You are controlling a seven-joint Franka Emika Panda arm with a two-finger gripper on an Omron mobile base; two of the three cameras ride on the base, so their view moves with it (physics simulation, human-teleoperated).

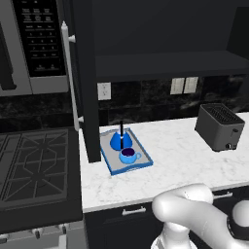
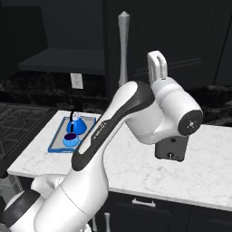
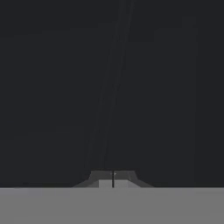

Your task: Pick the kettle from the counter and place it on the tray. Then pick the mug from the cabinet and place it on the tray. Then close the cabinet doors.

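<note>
Your gripper had its fingertips pressed together with nothing between them; in the hand view the two light grey tips met along a thin line at the bottom, facing a flat dark surface crossed by one faint, slightly lighter streak running up from the tips. What that surface was, you could not tell from that view alone.

The tray lay on the counter, close to the counter's left end and just beside the black gas stove. On it stood the kettle at the far end and the mug at the near end, the two very close together, whether touching not clear. The mug's dark purple inside faced up.

From the right base view you saw the same pairing: kettle behind, mug in front, both inside the tray's blue rim, on the counter.

The left cabinet door stood open, edge-on toward you, its silver bar handle running vertically beside the grey microwave. The cabinet showed its dark inner shelf above the backsplash. A toaster sat at the counter's right, well apart from the tray.

The arm rose high in the right base view, its upper end near a tall pale bar handle. Tray, kettle and mug all sat low and to the left of it, well apart from the hand.
</note>
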